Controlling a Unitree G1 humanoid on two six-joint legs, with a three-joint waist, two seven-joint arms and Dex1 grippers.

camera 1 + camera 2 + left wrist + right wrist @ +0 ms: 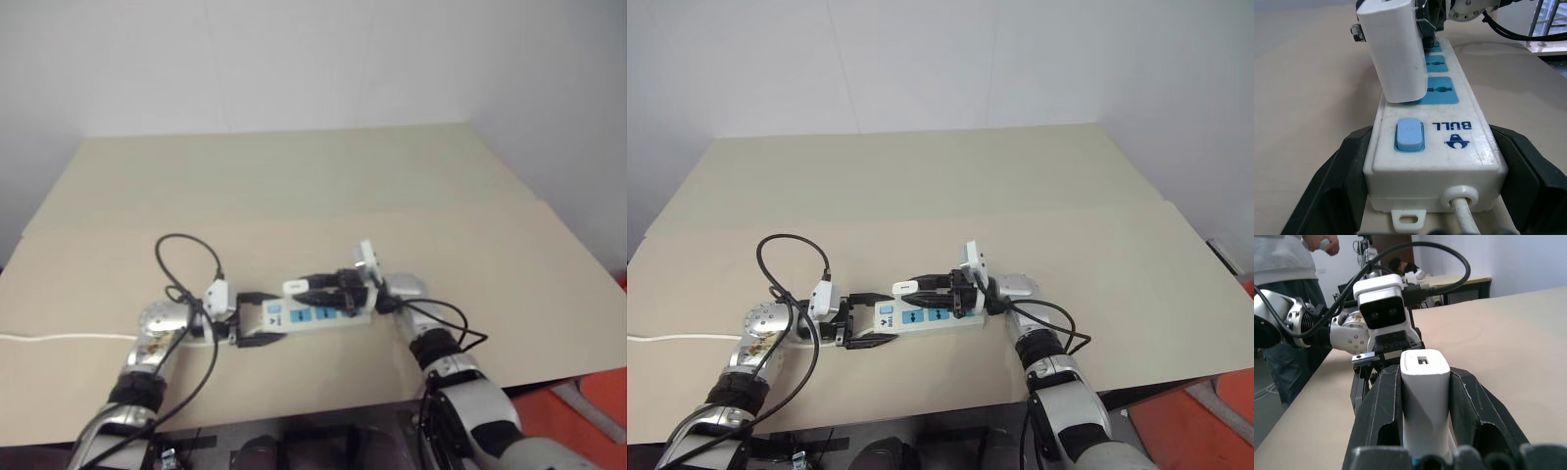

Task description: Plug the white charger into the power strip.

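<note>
Power strip (1449, 147) reads "BULL" beside its blue switch (1409, 135).

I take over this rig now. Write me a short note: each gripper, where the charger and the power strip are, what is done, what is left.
Left gripper: shut on the power strip at its switch end, bracing it flat on the table.
Right gripper: shut on the white charger, held between both fingers.
Charger: right over the strip, above the blue socket nearest the switch; whether its pins have entered cannot be seen.
Done: strip held steady, charger picked up and brought to the socket.
Left: press the charger fully in, then release both grippers.
A person stands beyond the table edge.
</note>
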